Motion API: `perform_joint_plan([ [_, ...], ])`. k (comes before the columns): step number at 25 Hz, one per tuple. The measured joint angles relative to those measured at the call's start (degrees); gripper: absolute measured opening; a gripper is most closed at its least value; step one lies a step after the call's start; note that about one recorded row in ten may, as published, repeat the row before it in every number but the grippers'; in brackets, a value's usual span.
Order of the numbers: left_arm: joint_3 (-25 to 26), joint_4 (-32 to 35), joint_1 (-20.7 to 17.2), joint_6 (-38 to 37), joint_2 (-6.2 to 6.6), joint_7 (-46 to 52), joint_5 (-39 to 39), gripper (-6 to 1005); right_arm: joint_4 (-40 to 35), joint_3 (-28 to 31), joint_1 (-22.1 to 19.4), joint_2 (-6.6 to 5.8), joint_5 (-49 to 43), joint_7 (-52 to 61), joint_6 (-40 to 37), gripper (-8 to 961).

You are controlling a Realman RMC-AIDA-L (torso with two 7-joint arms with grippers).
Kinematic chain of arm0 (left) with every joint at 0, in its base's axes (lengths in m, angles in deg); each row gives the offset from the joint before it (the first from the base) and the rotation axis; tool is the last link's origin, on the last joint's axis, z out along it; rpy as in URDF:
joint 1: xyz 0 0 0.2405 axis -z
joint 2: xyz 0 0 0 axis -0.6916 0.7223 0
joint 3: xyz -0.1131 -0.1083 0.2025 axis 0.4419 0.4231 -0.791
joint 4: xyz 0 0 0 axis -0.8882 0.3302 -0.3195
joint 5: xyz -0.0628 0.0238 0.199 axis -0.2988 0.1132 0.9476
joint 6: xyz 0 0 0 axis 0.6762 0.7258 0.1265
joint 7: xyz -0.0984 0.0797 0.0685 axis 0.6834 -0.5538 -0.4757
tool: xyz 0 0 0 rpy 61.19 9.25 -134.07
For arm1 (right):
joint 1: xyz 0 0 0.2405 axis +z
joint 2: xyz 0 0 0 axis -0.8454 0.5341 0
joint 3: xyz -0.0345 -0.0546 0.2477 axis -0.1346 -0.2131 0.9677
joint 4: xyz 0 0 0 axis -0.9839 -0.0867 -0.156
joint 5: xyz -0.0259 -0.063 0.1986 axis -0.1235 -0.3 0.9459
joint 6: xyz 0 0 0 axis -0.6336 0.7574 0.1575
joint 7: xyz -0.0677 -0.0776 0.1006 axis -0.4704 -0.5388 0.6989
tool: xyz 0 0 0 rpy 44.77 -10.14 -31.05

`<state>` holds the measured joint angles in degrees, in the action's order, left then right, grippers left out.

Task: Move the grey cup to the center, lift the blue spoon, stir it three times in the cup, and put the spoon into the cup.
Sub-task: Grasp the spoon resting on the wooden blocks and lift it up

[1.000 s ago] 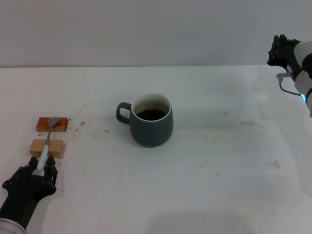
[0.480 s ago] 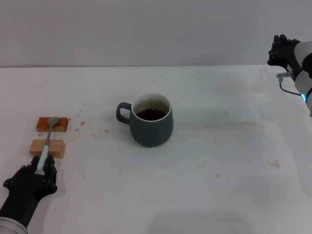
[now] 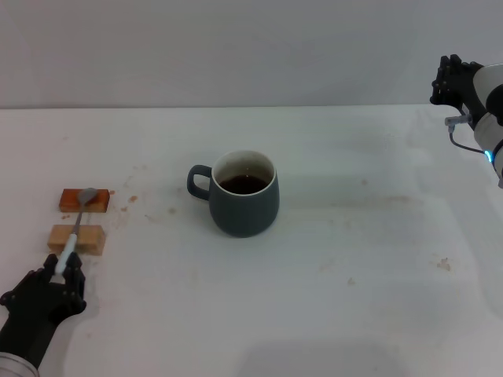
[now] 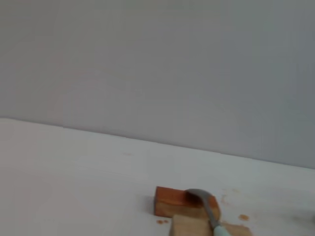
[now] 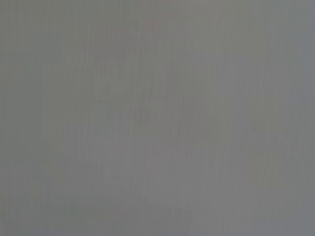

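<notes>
The grey cup (image 3: 244,200) stands upright near the middle of the table, its handle to the left and dark liquid inside. The blue spoon (image 3: 75,228) lies across an orange block (image 3: 98,201) and a tan block (image 3: 88,239), bowl on the orange one. My left gripper (image 3: 59,275) is low at the front left, open, its fingers either side of the end of the spoon's pale handle. In the left wrist view the spoon (image 4: 209,214) rests on both blocks. My right gripper (image 3: 449,80) is raised at the far right, away from the cup.
The white table (image 3: 354,259) has small brown stains left of the cup and at the right. The orange block (image 4: 172,202) and tan block (image 4: 189,228) show low in the left wrist view. The right wrist view shows only plain grey.
My left gripper has closed a little at the end of the spoon's handle. The spoon's handle has swung slightly left; the blocks, cup and right arm have not moved.
</notes>
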<state>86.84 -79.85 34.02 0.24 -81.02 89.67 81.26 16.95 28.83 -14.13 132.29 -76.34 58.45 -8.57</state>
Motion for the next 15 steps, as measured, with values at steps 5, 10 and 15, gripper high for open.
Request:
perform_joint_plan([
  [5, -2.30, 1.58, 0.72, -2.57, -0.04, -2.49, -5.63, 282, 0.10, 0.00, 0.00, 0.03, -0.06, 0.00, 0.00, 81],
  [10, -5.56, 1.46, 1.70, -3.31, 0.10, -7.40, -10.94, 242, 0.20, 0.04, -0.21, 0.06, -0.53, 0.00, 0.00, 81],
  [15, -5.75, 1.54, 1.85, -3.53, 0.09, -7.60, -11.11, 179, 0.20, 0.00, -0.24, 0.09, -0.56, 0.00, 0.02, 81],
])
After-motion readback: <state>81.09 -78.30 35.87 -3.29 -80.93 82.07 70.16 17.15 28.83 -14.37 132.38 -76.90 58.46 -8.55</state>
